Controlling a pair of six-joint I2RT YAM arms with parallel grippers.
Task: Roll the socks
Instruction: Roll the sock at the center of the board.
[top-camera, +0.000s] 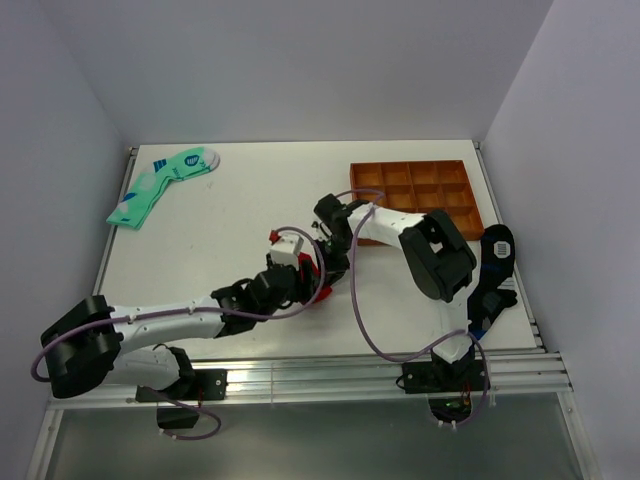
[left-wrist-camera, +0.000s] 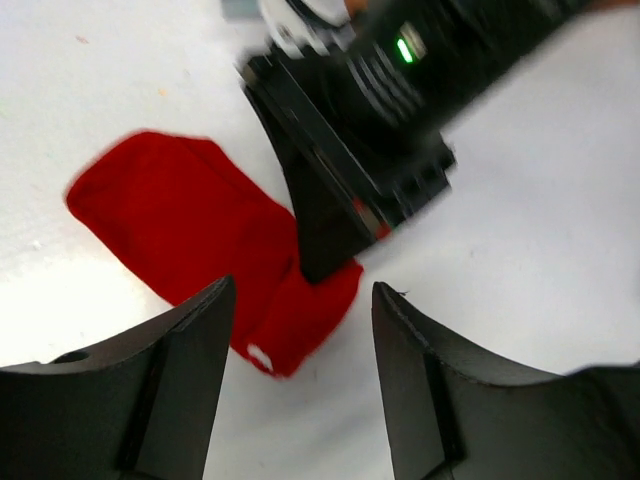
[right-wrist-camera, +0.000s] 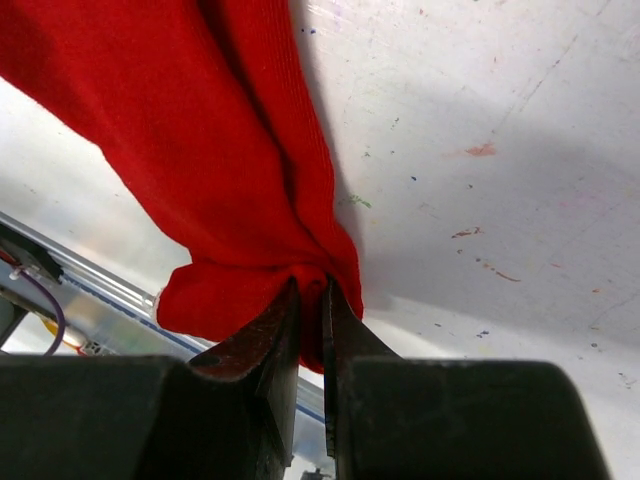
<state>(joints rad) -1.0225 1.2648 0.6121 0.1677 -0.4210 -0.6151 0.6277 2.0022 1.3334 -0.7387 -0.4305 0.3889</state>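
The red socks (left-wrist-camera: 190, 225) lie bunched on the white table, with a small white mark (left-wrist-camera: 260, 357) at the near end. In the top view only a bit of red (top-camera: 320, 292) shows between the two grippers at the table's middle. My right gripper (right-wrist-camera: 311, 292) is shut on a fold of the red fabric (right-wrist-camera: 200, 130); its black fingers (left-wrist-camera: 320, 225) press down on the sock in the left wrist view. My left gripper (left-wrist-camera: 300, 305) is open and empty, well above the table at the sock's near end, and also shows in the top view (top-camera: 298, 280).
A mint-green sock (top-camera: 160, 185) lies at the far left. A brown compartment tray (top-camera: 410, 164) stands at the far right. A black sock with white pattern (top-camera: 497, 248) lies by the right edge, beside the right arm.
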